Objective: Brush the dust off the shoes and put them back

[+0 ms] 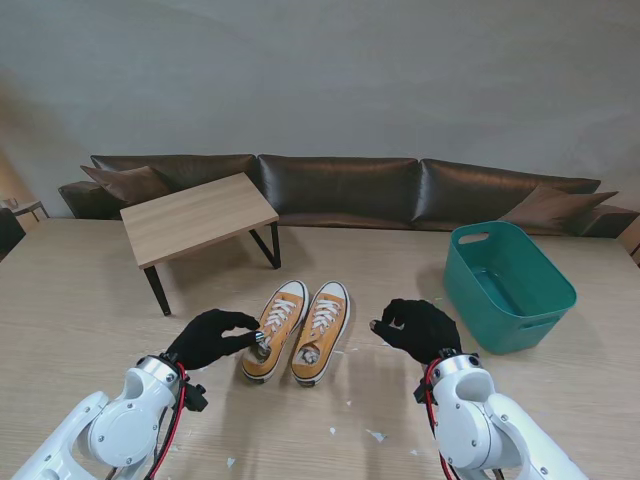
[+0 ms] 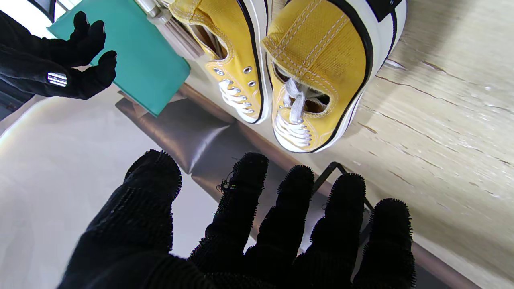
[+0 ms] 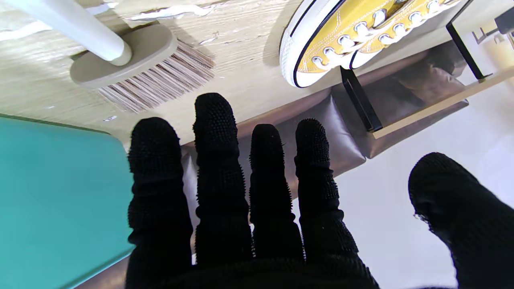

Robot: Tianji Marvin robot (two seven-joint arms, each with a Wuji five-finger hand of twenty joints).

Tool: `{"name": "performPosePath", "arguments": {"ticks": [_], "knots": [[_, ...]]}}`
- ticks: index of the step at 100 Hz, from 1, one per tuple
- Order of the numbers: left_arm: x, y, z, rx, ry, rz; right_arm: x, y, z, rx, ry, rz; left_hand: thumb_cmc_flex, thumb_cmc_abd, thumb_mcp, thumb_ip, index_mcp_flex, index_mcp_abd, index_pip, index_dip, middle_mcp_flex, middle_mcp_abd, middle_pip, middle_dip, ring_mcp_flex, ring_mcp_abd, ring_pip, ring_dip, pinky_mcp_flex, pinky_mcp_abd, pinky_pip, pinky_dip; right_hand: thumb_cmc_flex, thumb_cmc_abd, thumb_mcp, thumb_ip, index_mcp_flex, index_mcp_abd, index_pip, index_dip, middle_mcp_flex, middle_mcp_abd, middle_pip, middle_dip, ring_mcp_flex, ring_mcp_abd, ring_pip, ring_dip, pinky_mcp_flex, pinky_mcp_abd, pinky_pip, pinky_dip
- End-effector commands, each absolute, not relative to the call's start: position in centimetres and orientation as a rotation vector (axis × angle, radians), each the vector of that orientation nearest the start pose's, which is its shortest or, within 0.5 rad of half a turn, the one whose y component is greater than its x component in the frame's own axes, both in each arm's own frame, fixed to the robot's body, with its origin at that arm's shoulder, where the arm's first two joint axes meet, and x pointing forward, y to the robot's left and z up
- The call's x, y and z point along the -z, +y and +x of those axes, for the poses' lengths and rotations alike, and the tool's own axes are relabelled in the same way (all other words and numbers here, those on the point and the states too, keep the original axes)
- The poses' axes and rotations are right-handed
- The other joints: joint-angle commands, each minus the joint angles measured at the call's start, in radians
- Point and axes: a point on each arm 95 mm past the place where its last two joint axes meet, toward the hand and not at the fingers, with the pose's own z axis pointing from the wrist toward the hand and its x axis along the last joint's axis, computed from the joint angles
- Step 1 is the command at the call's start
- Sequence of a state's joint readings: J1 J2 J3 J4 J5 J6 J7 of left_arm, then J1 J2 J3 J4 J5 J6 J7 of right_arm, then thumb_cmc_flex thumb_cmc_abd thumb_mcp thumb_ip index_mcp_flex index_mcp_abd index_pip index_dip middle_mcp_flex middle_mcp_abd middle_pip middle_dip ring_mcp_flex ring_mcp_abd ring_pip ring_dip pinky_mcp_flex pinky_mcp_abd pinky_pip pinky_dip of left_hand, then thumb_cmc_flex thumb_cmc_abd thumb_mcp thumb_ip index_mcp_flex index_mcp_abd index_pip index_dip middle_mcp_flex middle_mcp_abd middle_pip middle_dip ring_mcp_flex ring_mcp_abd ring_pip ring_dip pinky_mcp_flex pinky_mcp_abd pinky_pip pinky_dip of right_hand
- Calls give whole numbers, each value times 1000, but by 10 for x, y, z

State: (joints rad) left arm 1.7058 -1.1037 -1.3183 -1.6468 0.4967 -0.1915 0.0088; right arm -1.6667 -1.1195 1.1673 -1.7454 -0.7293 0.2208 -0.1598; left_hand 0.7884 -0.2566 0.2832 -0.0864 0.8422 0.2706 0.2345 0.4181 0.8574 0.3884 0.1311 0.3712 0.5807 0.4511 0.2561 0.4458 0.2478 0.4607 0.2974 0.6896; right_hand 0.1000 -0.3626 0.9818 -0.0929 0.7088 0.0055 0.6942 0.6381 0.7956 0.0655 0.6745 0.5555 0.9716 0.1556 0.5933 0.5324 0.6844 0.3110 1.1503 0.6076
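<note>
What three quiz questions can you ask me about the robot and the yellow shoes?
1. True or false: the shoes are inside the green tub.
2. How many shoes are there? A one, B two, C three.
3. Fill in: the brush lies on the ____.

Key: 1 false, they stand side by side outside it. 2 B. 3 table.
</note>
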Motion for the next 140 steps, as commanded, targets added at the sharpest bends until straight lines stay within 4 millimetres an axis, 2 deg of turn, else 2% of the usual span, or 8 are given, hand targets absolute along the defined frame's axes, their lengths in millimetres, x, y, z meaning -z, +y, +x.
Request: {"name": "performPosePath", "arguments": {"ticks": [1, 36, 61, 77, 90, 94, 99, 140], "knots": [[335, 13, 366, 1906, 1270, -1643, 328, 24, 364, -1589, 1178, 1556, 13, 42, -23, 45, -7, -4, -10, -1, 0, 9, 0, 0, 31, 13, 5, 10, -4, 15, -22, 8, 6, -19, -7, 21, -25, -24, -9, -8, -34, -1, -16, -17, -21, 9, -14, -12, -219, 28, -16, -17], [327, 11, 364, 1888, 1304, -1564, 332, 23, 367, -1662, 1122, 1525, 18, 25, -23, 44, -43, -22, -27, -8, -30, 4, -9, -4, 9, 2, -5, 7, -12, 8, -24, 9, 12, -28, 12, 18, -9, -11, -13, -6, -18, 17, -11, -22, -20, 22, -22, -14, -222, 41, -25, -8], [316, 16, 358, 1755, 1458, -1434, 326, 23, 365, -1678, 1118, 1532, 13, -50, 31, 39, -100, -114, -46, -26, -84, -17, 12, 53, -14, -33, 37, 59, -19, -27, -6, 38, 11, -26, 14, 16, -12, -7, -16, -6, -16, 20, -12, -25, -17, 22, -23, -14, -220, 41, -27, -5], [316, 19, 355, 1659, 1585, -1339, 321, 22, 362, -1677, 1104, 1539, 6, -158, 225, 17, -155, -208, -56, -45, -136, -47, 43, 176, -38, -74, 176, 206, -8, -76, 51, 155, 12, -26, 15, 16, -12, -8, -17, -6, -14, 23, -12, -26, -16, 23, -23, -14, -219, 42, -27, -3], [319, 20, 352, 1585, 1670, -1265, 321, 21, 362, -1671, 1101, 1545, -4, -245, 364, -8, -184, -254, -61, -69, -136, -77, 95, 307, -37, -108, 343, 325, -43, -125, 262, 289, 12, -25, 16, 16, -10, -7, -17, -6, -13, 24, -13, -26, -14, 24, -22, -13, -218, 43, -27, -2], [321, 19, 352, 1576, 1684, -1265, 321, 21, 362, -1671, 1101, 1550, 1, -255, 378, -12, -184, -255, -60, -72, -138, -78, 98, 326, -43, -111, 362, 335, -75, -134, 342, 279, 13, -25, 16, 16, -9, -6, -17, -6, -13, 24, -13, -26, -14, 25, -22, -13, -218, 43, -27, -1], [323, 18, 350, 1563, 1700, -1266, 321, 21, 361, -1670, 1102, 1554, 8, -270, 398, -15, -193, -261, -64, -83, -153, -80, 96, 343, -56, -116, 374, 335, -131, -148, 491, 169, 13, -26, 15, 16, -8, -6, -18, -6, -13, 25, -13, -27, -14, 25, -22, -13, -218, 44, -26, -1], [342, 11, 346, 1445, 1786, -1285, 322, 22, 360, -1669, 1110, 1569, 16, -282, 421, -16, -145, -274, -23, -62, -185, -84, 120, 389, -83, -127, 445, 383, -171, -176, 658, 127, 13, -23, 14, 16, -5, -3, -18, -5, -11, 26, -12, -27, -10, 23, -19, -12, -216, 44, -25, 1]]}}
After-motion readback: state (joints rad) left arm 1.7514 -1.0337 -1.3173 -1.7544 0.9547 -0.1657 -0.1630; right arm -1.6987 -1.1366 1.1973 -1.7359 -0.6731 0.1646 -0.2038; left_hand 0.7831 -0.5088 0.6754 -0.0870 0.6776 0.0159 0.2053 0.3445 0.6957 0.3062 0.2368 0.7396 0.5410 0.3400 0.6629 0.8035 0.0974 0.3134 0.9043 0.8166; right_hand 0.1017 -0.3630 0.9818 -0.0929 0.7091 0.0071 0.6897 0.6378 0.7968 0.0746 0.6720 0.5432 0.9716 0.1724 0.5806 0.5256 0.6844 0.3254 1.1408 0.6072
